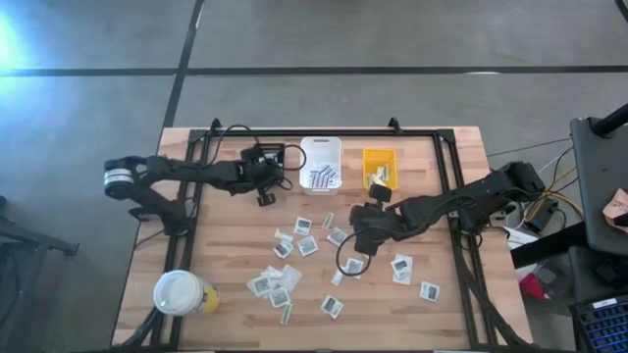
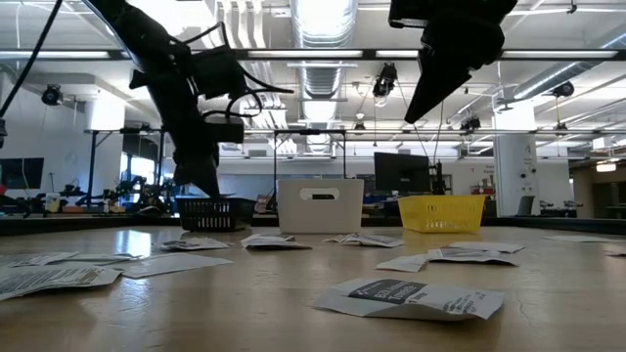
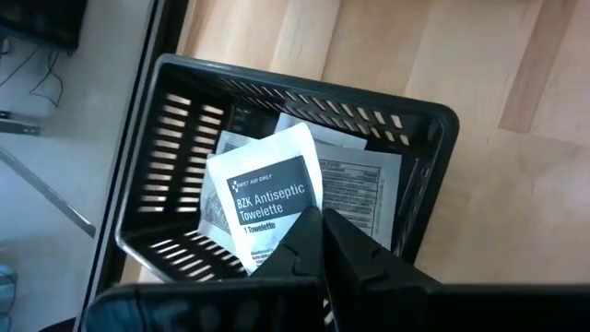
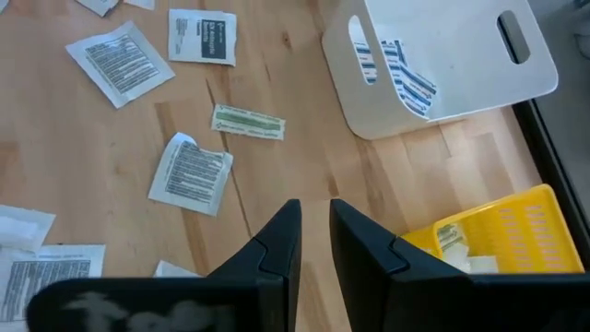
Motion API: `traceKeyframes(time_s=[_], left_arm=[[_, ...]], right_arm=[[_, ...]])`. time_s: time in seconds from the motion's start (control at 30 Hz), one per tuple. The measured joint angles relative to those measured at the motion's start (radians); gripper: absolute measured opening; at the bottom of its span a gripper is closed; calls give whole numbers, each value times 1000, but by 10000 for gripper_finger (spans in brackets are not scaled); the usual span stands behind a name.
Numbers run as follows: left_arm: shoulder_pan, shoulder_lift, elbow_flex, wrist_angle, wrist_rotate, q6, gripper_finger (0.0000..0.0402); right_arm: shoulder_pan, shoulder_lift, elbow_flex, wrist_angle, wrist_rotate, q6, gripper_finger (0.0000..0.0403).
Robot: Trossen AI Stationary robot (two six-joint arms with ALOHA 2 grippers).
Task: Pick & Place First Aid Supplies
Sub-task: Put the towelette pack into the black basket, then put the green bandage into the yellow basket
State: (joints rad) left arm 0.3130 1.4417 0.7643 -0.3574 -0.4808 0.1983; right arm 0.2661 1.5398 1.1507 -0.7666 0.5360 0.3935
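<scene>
Your left gripper hung over the black bin, fingers together and pinching a corner of an antiseptic towelette packet, held there so it would drop among the like packets already inside. The white bin held blue-striped strips, the yellow bin pale ones; sorting by kind seemed the reason. Your right gripper hovered near the yellow bin, fingers slightly apart, empty. Many loose packets lay unsorted on the wooden table.

Overhead and table-level views share three bins.
</scene>
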Motion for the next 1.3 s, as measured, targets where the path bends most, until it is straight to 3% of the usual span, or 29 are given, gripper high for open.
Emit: traceKeyframes(time_s=[0.3, 0.57, 0.83, 1.3], left_arm=[[0, 15, 0, 45, 9, 9, 10], [0, 15, 0, 55, 80, 7, 54], [0, 14, 5, 44, -13, 8, 113], [-1, 13, 206, -253, -24, -31, 138]], right_arm=[[0, 0, 0, 1, -20, 0, 56], [0, 0, 0, 1, -20, 0, 56], [0, 0, -1, 0, -20, 0, 56], [4, 0, -1, -11, -70, 13, 56]])
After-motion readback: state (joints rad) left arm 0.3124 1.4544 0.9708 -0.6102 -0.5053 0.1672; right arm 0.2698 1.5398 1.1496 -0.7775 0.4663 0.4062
